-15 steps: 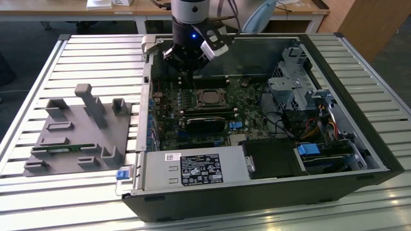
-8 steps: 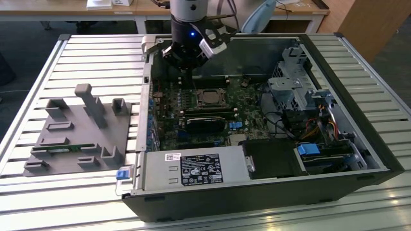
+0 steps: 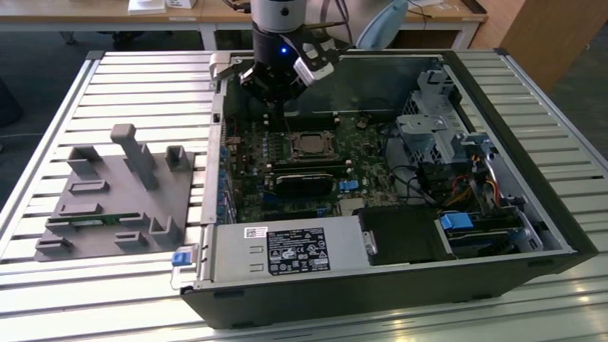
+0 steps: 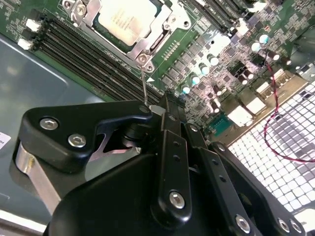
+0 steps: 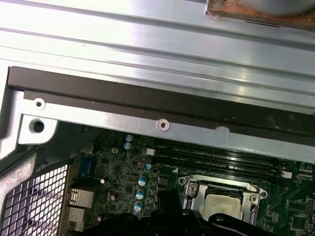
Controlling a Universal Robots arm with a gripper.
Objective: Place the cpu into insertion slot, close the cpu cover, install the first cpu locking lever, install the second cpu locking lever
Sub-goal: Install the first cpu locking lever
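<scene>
The cpu (image 4: 125, 19) lies in its socket on the motherboard, also seen as the cpu (image 3: 309, 144) and the cpu (image 5: 222, 205). The cpu cover (image 4: 147, 42) lies flat around it, its window showing the silver chip top. A thin wire locking lever (image 4: 143, 83) rises from the socket's corner and ends at the fingertips of my gripper (image 4: 156, 107), which looks shut on the lever's end. In the exterior view my gripper (image 3: 275, 114) hangs inside the open case, just behind the socket. The other locking lever cannot be made out.
Memory slots (image 4: 83, 59) run beside the socket. The case's top wall (image 5: 147, 98) stands close behind the gripper. A drive cage (image 3: 432, 135) and cables fill the exterior view's right, the power supply (image 3: 285, 251) the front. A grey fixture tray (image 3: 114, 192) lies outside the case.
</scene>
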